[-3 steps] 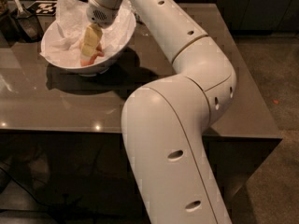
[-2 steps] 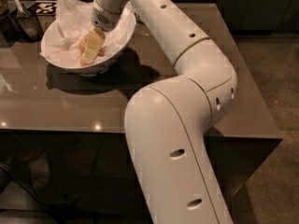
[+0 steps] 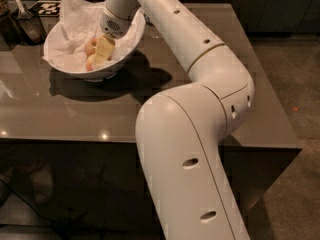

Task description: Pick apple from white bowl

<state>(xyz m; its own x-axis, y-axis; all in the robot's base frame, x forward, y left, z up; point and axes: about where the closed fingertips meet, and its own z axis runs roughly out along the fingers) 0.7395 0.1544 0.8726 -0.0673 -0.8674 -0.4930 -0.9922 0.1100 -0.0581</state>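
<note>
The white bowl stands at the back left of the dark table, lined with crumpled white paper. A pinkish apple lies inside it, partly hidden. My gripper reaches down into the bowl from the right and sits right over the apple, touching or nearly touching it. The white arm curves back across the table toward the lower right.
A dark container with a utensil stands left of the bowl at the table's back corner. A black-and-white marker tag lies behind the bowl. The table's front edge runs across the lower part of the view; bare concrete floor lies to the right.
The gripper has sunk a little lower and to the right inside the bowl, onto the apple. The bowl has stayed in place.
</note>
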